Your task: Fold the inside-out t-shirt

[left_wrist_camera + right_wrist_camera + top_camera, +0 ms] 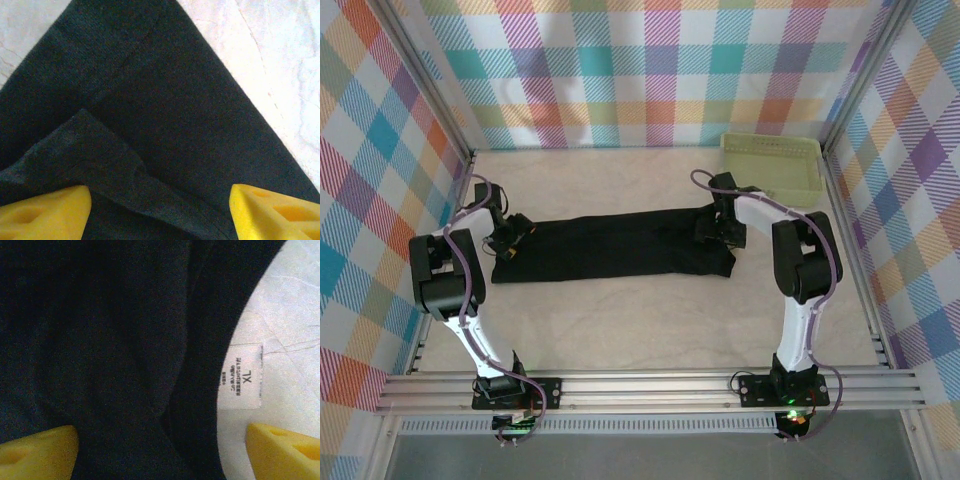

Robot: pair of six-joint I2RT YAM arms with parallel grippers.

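Top external: t-shirt [610, 245] lies as long strip on bench [650, 320]. At its ends, left fingers [45, 210] and right fingers [285, 445] released, grasping nothing. Next, likely: pinch ends, fold crosswise.

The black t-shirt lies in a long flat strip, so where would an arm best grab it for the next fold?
Probably at its short ends, from above. The t-shirt lies flat on the table as a long band, so nothing stands up to pinch except edges. The left gripper suits the left end's layered corner; the right gripper suits the end with the white label.
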